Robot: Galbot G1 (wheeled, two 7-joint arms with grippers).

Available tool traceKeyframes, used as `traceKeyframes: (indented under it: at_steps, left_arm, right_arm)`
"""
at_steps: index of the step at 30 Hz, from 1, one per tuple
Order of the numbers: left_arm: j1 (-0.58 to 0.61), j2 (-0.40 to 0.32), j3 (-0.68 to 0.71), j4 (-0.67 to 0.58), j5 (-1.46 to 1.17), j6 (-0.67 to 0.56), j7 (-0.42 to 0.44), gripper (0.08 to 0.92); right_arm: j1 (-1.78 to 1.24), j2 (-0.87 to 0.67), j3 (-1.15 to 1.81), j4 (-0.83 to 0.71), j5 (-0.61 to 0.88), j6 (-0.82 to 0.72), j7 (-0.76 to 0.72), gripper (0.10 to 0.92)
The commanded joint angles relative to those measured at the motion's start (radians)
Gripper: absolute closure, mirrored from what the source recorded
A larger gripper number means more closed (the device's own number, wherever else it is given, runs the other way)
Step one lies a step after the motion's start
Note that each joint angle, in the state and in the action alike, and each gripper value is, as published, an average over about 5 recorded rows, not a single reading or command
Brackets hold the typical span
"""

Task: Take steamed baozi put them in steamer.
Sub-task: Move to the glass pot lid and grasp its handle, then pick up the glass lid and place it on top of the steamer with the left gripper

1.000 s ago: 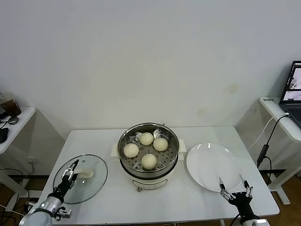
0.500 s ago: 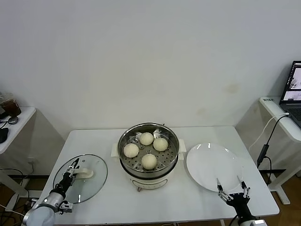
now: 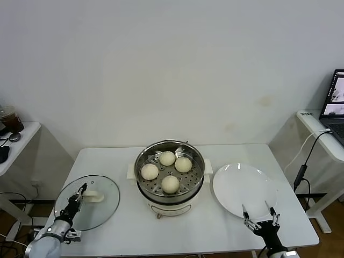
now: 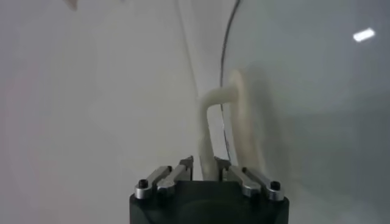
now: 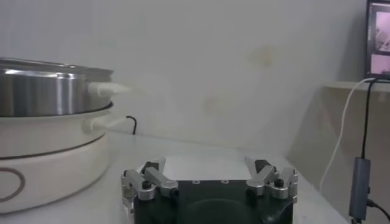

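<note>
Head view | white table (image 3: 226,226) — pale wall | left end effector (image 3: 76,196) clamped on lid handle (image 3: 92,196) | right end effector (image 3: 260,216) apart

shiny steel steamer (image 3: 170,171), smooth matt baozi (image 3: 170,184), clear glass lid (image 3: 88,201), glossy white plate (image 3: 244,188)

On the desk (image 3: 226,223), the steamer (image 3: 170,177) stands mid-way, with four steamed baozi (image 3: 170,184) in it. The lid (image 3: 87,202) lies to its left, seemingly tilted; the plate (image 3: 244,189) lies to its right.

Glass lid (image 3: 87,202) left on table (image 3: 226,228); white plate (image 3: 244,190) right.
</note>
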Motion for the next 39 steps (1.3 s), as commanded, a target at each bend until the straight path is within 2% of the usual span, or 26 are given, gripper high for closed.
traceKeyframes:
  at_steps: [1, 4, 10, 15, 20, 24, 31, 39]
  left_arm:
    - [0.223, 0.07, -0.058, -0.351, -0.149, 0.146, -0.014, 0.82]
    - [0.311, 0.124, -0.104, -0.521, -0.221, 0.245, 0.019, 0.825]
    - [0.375, 0.253, -0.186, -0.763, -0.405, 0.418, 0.204, 0.825]
    - [0.295, 0.319, -0.114, -0.87, -0.546, 0.517, 0.297, 0.825]
    - [0.094, 0.34, 0.131, -0.912, -0.639, 0.64, 0.331, 0.825]
    - [-0.093, 0.305, 0.366, -0.882, -0.603, 0.732, 0.364, 0.825]
    - [-0.366, 0.148, 0.66, -0.795, -0.411, 0.846, 0.497, 0.825]
    - [-0.487, -0.013, 0.817, -0.675, -0.171, 0.875, 0.597, 0.825]
  right_arm:
    - [-0.003, -0.005, -0.017, -0.003, -0.011, 0.007, -0.003, 0.203]
    - [-0.007, -0.009, -0.024, 0.0, -0.015, 0.009, -0.006, 0.203]
    - [-0.015, -0.012, -0.042, 0.004, -0.027, 0.017, -0.015, 0.203]
    - [-0.018, -0.005, -0.057, -0.002, -0.049, 0.033, -0.025, 0.203]
    - [-0.016, 0.01, -0.077, -0.005, -0.07, 0.047, -0.028, 0.203]
    - [-0.007, 0.03, -0.085, -0.009, -0.1, 0.056, -0.02, 0.203]
    - [0.006, 0.056, -0.084, -0.03, -0.147, 0.072, -0.003, 0.203]
    - [0.011, 0.064, -0.082, -0.048, -0.162, 0.08, 0.006, 0.203]
